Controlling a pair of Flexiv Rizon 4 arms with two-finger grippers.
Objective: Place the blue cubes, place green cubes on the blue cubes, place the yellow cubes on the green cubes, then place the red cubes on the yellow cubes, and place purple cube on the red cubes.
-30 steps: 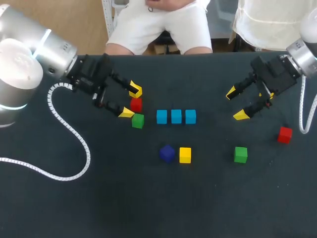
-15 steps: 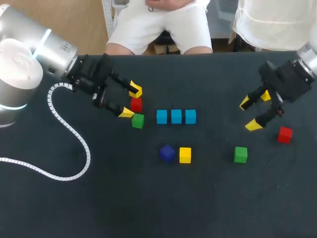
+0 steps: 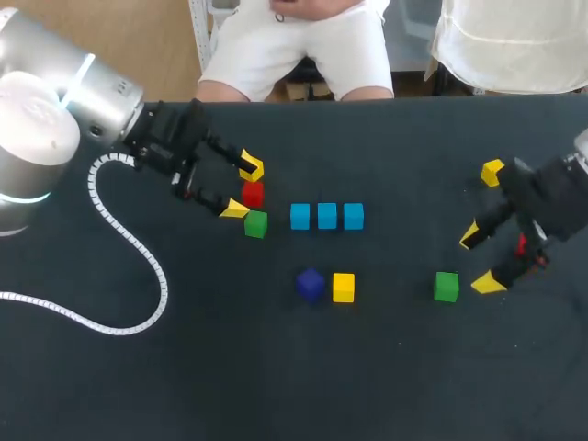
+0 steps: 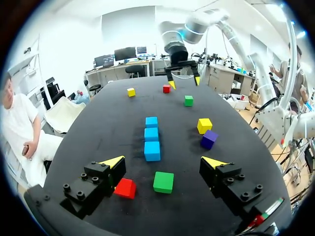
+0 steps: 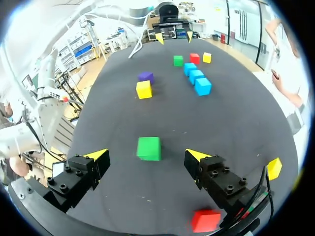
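Observation:
Three blue cubes (image 3: 327,216) lie in a row mid-table. My left gripper (image 3: 243,188) stands open, with a red cube (image 3: 253,194) between its fingers and a green cube (image 3: 256,224) just beyond its front fingertip. In its wrist view my left gripper (image 4: 162,162) has both cubes below its tips. A purple cube (image 3: 310,284) and a yellow cube (image 3: 344,288) sit in front of the row. My right gripper (image 3: 480,260) is open just right of a second green cube (image 3: 446,286), which lies ahead between its fingers (image 5: 148,148). A second red cube (image 5: 205,221) lies under its wrist.
Another yellow cube (image 3: 492,172) lies behind my right gripper, toward the table's back right. My left arm's white cable (image 3: 129,248) loops over the left side of the table. Dark open tabletop (image 3: 303,377) stretches along the front.
My right gripper has moved toward the front right and now stands beside the green cube, uncovering the yellow cube and hiding most of the red one. The left arm has stayed still.

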